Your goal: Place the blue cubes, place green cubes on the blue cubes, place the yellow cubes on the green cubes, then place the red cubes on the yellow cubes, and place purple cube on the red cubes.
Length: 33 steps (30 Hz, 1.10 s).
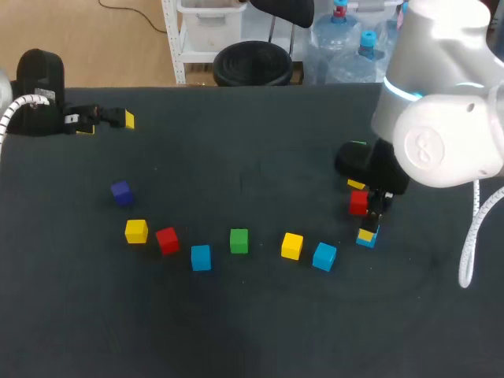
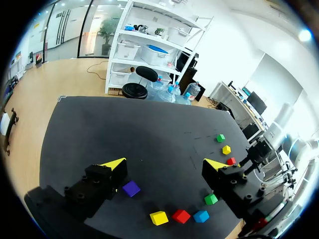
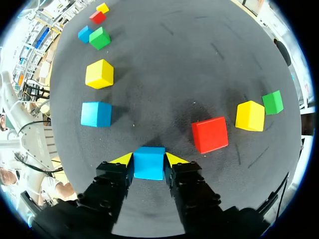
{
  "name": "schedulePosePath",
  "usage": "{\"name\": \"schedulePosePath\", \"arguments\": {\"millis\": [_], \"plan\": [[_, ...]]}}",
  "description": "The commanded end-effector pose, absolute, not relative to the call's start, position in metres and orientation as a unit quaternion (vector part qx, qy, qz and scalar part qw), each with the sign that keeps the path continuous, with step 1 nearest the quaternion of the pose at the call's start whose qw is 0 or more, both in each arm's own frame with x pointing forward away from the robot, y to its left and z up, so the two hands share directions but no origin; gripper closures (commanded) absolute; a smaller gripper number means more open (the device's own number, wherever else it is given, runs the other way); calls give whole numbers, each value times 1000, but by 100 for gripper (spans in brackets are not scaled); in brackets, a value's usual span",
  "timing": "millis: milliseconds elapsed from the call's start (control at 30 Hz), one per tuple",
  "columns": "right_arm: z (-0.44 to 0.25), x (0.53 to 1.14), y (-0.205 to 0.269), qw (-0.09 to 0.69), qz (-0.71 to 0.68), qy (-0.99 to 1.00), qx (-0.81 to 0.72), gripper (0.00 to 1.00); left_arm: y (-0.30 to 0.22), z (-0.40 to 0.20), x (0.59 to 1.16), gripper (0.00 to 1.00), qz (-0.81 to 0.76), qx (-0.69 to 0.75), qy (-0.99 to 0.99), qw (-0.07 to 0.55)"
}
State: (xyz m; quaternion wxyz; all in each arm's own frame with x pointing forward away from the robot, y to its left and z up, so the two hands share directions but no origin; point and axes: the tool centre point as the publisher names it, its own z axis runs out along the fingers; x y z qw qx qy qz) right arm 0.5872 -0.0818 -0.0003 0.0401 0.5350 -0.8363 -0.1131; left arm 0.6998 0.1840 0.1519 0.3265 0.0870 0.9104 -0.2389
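Blue cube (image 3: 149, 167): pinched from both sides between the yellow tips of the right gripper (image 3: 148, 159), at the right of the table (image 1: 260, 157), just nearer than a red cube (image 3: 210, 134).
Left gripper (image 2: 165, 163): spread wide, holding nothing, far left.
Purple cube (image 1: 120, 191): left side, well apart.
Green cube (image 1: 239, 240): near middle.

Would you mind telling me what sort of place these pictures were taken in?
Most likely a robotics lab bench for manipulation trials: a dark-covered table strewn with small coloured cubes, such as a green cube, and two arms over it, the right gripper shut on a blue cube, the left gripper open.
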Motion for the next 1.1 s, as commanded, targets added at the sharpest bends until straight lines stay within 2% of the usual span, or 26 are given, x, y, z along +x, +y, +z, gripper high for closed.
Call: {"name": "schedulePosePath", "arguments": {"millis": [33,533,1100], "plan": [[0,588,-82,39,-110,-837,535,100,185,151,699,0,-242,88,909,329],[45,612,-76,-6,-50,-808,587,100,185,151,699,0,-242,88,909,329],[59,653,-39,-55,-46,-726,684,100,185,151,699,0,-242,88,909,329]]}}
